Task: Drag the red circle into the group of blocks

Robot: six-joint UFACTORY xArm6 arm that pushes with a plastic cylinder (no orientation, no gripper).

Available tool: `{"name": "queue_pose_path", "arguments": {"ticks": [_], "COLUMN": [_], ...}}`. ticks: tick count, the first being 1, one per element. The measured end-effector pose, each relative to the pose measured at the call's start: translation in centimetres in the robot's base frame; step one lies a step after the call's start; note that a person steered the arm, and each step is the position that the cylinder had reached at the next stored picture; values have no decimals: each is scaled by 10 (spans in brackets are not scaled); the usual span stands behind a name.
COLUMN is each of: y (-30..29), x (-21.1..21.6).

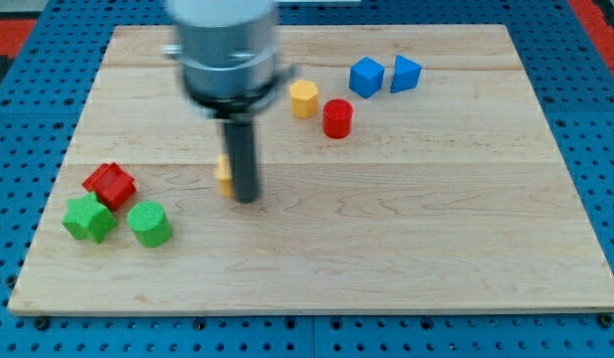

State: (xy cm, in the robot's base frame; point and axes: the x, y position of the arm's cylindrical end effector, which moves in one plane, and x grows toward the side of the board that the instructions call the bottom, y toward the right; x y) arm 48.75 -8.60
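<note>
The red circle (337,117), a short red cylinder, stands on the wooden board at the view's upper middle. A yellow hexagon (304,98) sits just to its upper left. Two blue blocks (366,77) (405,74) lie to its upper right. My tip (246,198) rests on the board left of centre, well down and left of the red circle. A small yellow block (224,172) is mostly hidden behind the rod. At the view's lower left a red star-like block (109,184), a green star-like block (89,218) and a green cylinder (149,223) form a cluster.
The wooden board (386,229) lies on a blue pegboard surface (605,119). The arm's grey body (227,50) hangs over the board's upper left and hides part of it.
</note>
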Motion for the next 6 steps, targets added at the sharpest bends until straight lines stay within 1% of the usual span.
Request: {"name": "queue_pose_path", "arguments": {"ticks": [1,2,3,4,5,6], "y": [41,-8,-58,9,150,191], "x": [-21,-37,-14,-12,-44,-101]}}
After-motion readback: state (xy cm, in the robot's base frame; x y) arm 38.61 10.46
